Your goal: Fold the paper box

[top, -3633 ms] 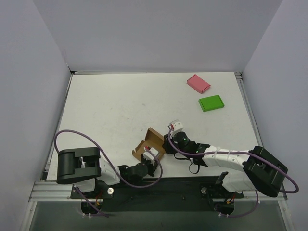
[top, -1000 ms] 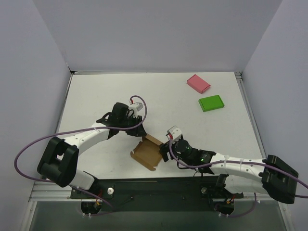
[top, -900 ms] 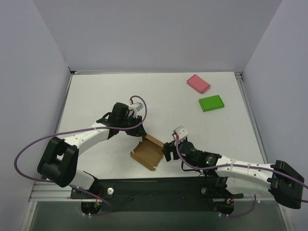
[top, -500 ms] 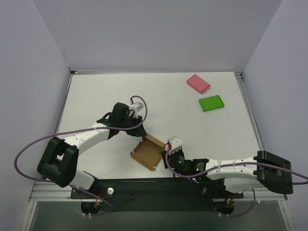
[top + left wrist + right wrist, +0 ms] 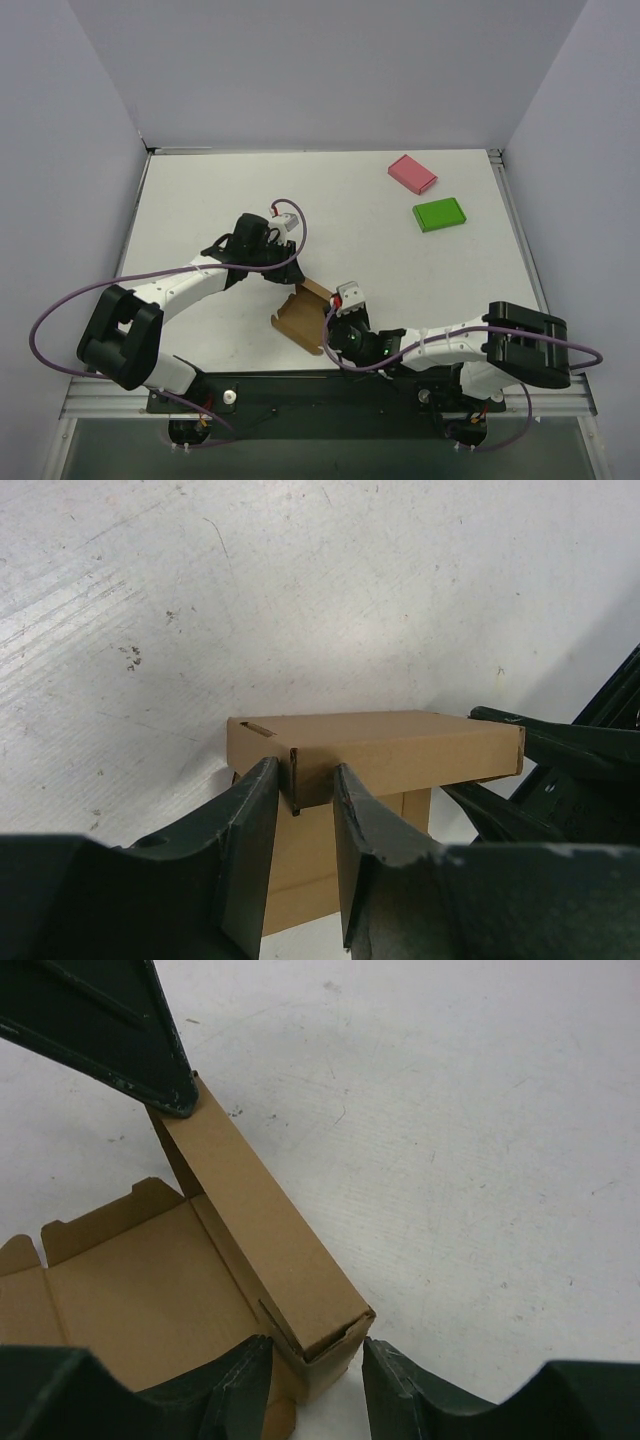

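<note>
The paper box (image 5: 300, 318) is brown cardboard lying open on the table near the front edge, with one long side wall (image 5: 250, 1230) folded upright. My left gripper (image 5: 293, 278) reaches down onto the far end of that wall. In the left wrist view its fingers (image 5: 250, 820) pinch the wall's end corner (image 5: 300, 780). My right gripper (image 5: 332, 318) straddles the near end of the same wall (image 5: 330, 1330). Its left finger (image 5: 235, 1380) lies against the box's inner side, while a thin strip of table shows between the wall and its right finger (image 5: 400, 1385).
A pink flat box (image 5: 412, 173) and a green flat box (image 5: 439, 214) lie at the back right. White walls close in the table on three sides. Purple cables loop beside both arms near the front rail.
Over the last second my right gripper swung left to the wall's near end and its jaws narrowed around it. The left arm and the box have held still.
</note>
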`<act>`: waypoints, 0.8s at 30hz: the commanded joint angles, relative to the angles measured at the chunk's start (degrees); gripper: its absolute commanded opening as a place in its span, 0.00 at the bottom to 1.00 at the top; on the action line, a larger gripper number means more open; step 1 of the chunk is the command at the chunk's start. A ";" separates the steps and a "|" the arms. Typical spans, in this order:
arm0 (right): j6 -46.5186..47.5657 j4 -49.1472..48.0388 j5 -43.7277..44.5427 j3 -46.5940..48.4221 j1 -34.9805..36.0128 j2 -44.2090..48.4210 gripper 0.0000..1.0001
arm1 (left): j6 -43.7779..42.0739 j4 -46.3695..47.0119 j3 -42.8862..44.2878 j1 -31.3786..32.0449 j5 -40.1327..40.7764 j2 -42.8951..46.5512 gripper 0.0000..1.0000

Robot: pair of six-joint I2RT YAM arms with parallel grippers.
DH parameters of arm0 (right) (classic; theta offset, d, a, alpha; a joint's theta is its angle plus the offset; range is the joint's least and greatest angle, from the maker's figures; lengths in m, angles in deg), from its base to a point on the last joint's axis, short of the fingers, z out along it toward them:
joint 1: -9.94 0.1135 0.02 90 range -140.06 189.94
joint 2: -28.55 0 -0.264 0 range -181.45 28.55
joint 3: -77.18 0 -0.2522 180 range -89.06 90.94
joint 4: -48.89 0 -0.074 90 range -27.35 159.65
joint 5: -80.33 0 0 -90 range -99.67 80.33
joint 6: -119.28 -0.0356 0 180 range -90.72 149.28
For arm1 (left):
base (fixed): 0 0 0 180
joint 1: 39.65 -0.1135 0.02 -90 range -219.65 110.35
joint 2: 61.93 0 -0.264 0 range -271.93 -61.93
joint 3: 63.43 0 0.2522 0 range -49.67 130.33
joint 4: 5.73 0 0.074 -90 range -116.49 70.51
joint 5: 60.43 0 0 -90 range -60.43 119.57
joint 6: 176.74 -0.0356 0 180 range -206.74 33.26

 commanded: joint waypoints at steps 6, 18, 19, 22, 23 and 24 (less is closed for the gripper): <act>-2.62 -0.09 6.24 4.27 -0.94 -2.59 0.38 | -1.76 -2.19 0.88 0.45 1.86 0.60 0.37; -7.89 7.56 7.64 6.91 -2.88 -6.72 0.21 | -1.67 -2.11 0.61 0.63 1.86 1.57 0.36; -8.42 9.39 8.08 7.69 -2.88 -6.98 0.20 | -1.59 -1.93 0.61 0.72 1.86 1.74 0.36; -10.53 13.96 10.19 9.54 -3.06 -8.56 0.16 | -1.50 -1.93 0.52 0.80 1.60 2.01 0.36; -11.23 14.94 10.46 9.90 -3.23 -8.92 0.16 | -1.32 -1.84 0.44 0.80 1.51 2.18 0.36; -12.02 15.73 10.90 10.33 -3.32 -9.70 0.17 | -1.32 -1.76 0.26 0.89 1.33 2.36 0.36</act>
